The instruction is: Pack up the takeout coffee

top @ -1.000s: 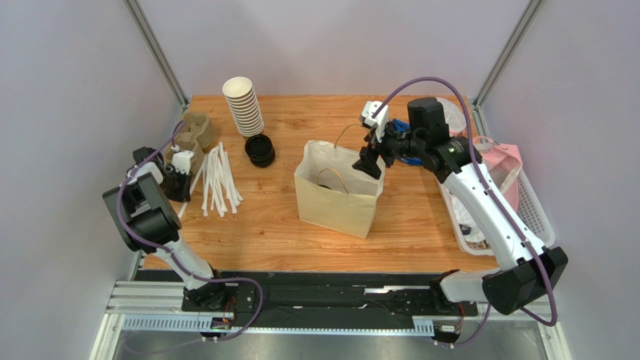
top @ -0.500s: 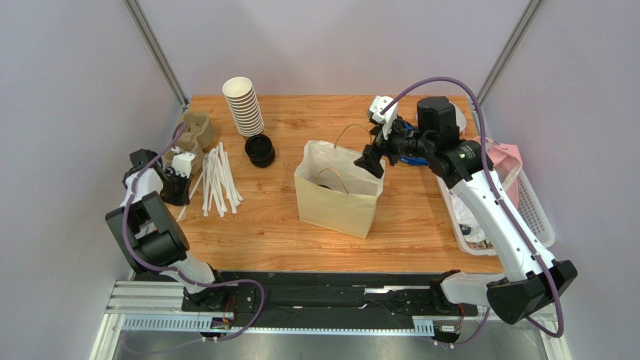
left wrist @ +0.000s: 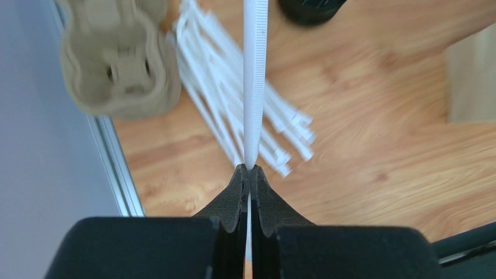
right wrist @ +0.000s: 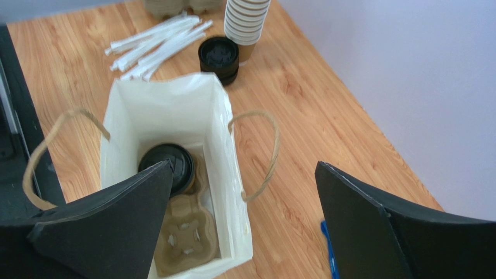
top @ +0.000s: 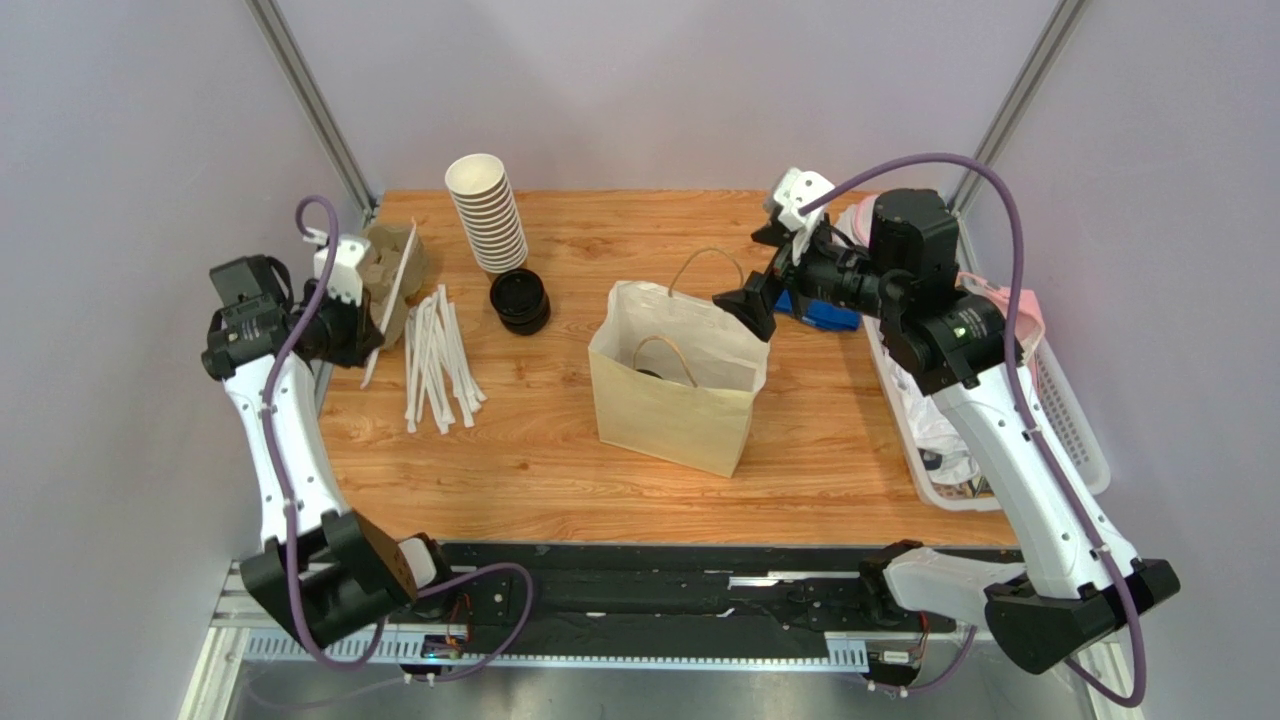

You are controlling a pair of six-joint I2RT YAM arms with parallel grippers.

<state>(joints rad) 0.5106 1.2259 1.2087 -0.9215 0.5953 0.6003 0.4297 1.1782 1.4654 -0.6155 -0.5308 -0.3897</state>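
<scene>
1. From the top view the light is bright, even and diffuse, coming from above. The bench [top: 842, 450] shows no harsh glare.
2. The paper bag [top: 676, 390] throws only a faint, soft-edged shadow at its base. This view is sharp throughout.
3. In the left wrist view the left pincer [left wrist: 248, 173] is dark but crisp at its tips. The wrapped straw [left wrist: 255, 87] it pinches is a bright white.
4. Behind that straw, the loose straws [left wrist: 279, 133], the cup carrier [left wrist: 116, 64] and the wood grain are smeared by blur.
5. In the right wrist view the spread right pincer [right wrist: 244, 165] is a near-black silhouette.
6. Inside the bag it is shaded, and the takeout coffee [right wrist: 169, 154] has a dull sheen on its lid.
</scene>
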